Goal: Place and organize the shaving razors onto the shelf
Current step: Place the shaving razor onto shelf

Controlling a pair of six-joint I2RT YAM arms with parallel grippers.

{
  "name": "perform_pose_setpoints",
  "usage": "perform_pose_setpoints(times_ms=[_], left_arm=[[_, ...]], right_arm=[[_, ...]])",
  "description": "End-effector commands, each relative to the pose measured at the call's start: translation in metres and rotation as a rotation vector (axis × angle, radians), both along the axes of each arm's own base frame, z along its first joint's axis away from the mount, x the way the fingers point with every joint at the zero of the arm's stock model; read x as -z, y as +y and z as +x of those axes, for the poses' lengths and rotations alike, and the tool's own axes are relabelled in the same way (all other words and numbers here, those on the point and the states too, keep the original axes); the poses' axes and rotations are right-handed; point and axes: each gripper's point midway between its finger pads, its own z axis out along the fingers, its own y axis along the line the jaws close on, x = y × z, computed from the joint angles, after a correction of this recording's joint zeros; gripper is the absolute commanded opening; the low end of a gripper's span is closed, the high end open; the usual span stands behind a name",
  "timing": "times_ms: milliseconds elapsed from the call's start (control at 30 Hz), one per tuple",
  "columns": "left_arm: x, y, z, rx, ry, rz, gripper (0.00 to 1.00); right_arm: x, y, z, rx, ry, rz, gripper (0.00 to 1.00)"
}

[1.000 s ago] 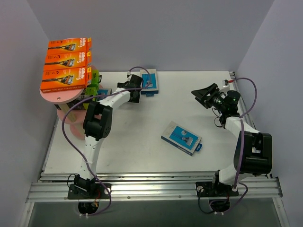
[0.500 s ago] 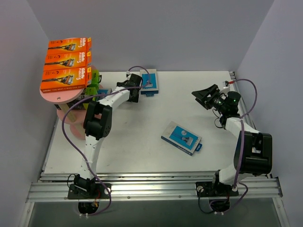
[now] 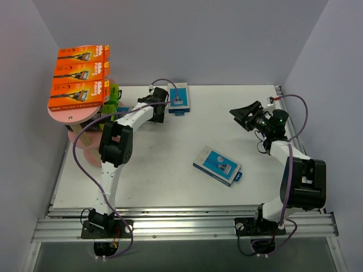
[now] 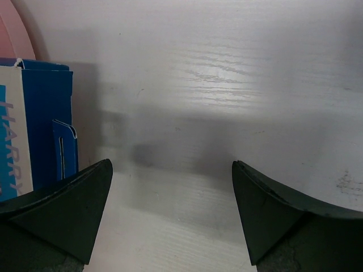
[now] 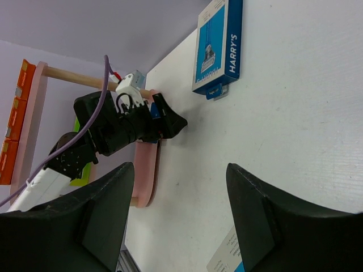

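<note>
Three orange packs [image 3: 79, 79] lie flat and edge to edge on the top board of the shelf [image 3: 68, 117], covering all but its near rim; lime-green packs [image 3: 112, 96] sit on a lower board, largely hidden beneath. The far blue pack [image 3: 179, 97] lies flat at the back edge of the table [image 3: 170, 181], close to the rear wall; the middle blue pack [image 3: 217, 165] lies askew in the open centre, well apart from both arms, with bare surface on every side. A third blue pack [image 4: 42, 124] shows at the left margin of the left wrist view with a curve of pink board behind it; whether it leans on the shelf's foot is hard to tell.

The left gripper [image 4: 171, 164] hangs low over bare table just beside that third pack, its fingers spread wide and grasping nothing. The right gripper [image 5: 178, 167] is raised over the table's right side, facing the shelf, fingers parted with nothing between them; open surface runs from it to the left arm.

The packs are flat printed cardboard rectangles; the far one has a hang tab at its near end. The shelf boards are smooth, matte pink ovals, and a pale wooden-looking rod [image 5: 79, 79] runs between them; the tabletop is white with faint grain; the fingers are dark, matte wedges; lavender walls close in left, back and right.
</note>
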Motion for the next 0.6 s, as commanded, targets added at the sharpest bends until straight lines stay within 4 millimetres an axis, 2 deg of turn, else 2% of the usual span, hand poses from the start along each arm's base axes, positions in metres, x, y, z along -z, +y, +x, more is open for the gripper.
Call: perform_pose_setpoints(times_ms=[0,567], left_arm=[[0.019,0.014,-0.013,0.009,0.116,0.041,0.96],[0.019,0.018,-0.001,0.000,0.120,0.022,0.96]], right_arm=[[-0.022,-0.001,-0.003,-0.018,-0.094,-0.015,0.61],[-0.022,-0.002,-0.002,-0.011,-0.093,-0.015,0.61]])
